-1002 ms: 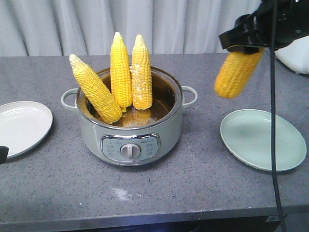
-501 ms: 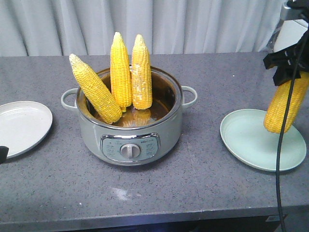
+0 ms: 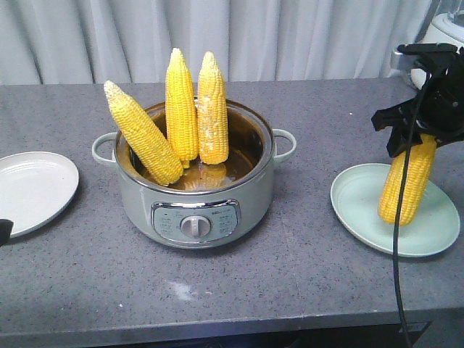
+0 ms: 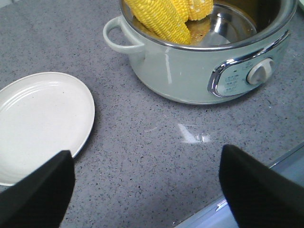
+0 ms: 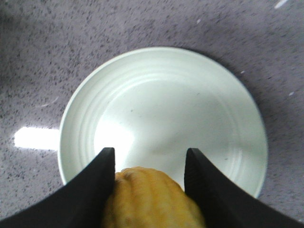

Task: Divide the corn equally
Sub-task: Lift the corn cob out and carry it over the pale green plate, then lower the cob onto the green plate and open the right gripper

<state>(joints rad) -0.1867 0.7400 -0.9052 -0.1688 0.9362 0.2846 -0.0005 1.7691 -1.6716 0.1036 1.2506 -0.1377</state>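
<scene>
The right hand (image 3: 415,138) is clamped on the upper end of one corn cob (image 3: 406,185), its two black fingers (image 5: 107,185) pressed against either side of the cob. The cob hangs nearly upright, leaning a little, with its lower end over the pale green plate (image 3: 355,210) at the right of the grey speckled tabletop (image 3: 290,275). Whether that lower end touches the plate cannot be told. In the right wrist view, the yellow cob (image 5: 152,199) fills the gap between the fingers and the round ridged plate (image 5: 166,95) lies directly beneath.

The other three cobs stand in the pale green electric cooking pot (image 3: 192,196) at the middle of the tabletop. The leftmost cob (image 3: 141,134) leans out over the pot's left rim. The middle cob (image 3: 181,105) and the cob with whitish kernel patches (image 3: 212,109) stand upright side by side, touching. The pot has a loop handle on each side and a silver control panel with a dial (image 3: 194,227) on its front.

A white plate (image 3: 32,188) lies at the left of the tabletop, well apart from the pot, with nothing on it. The left hand (image 4: 147,190) hovers above the tabletop near this plate (image 4: 38,118), its fingers wide apart and gripping nothing.

A black cable (image 3: 397,275) hangs down from the right arm across the green plate. A grey curtain (image 3: 290,36) hangs behind the tabletop.
</scene>
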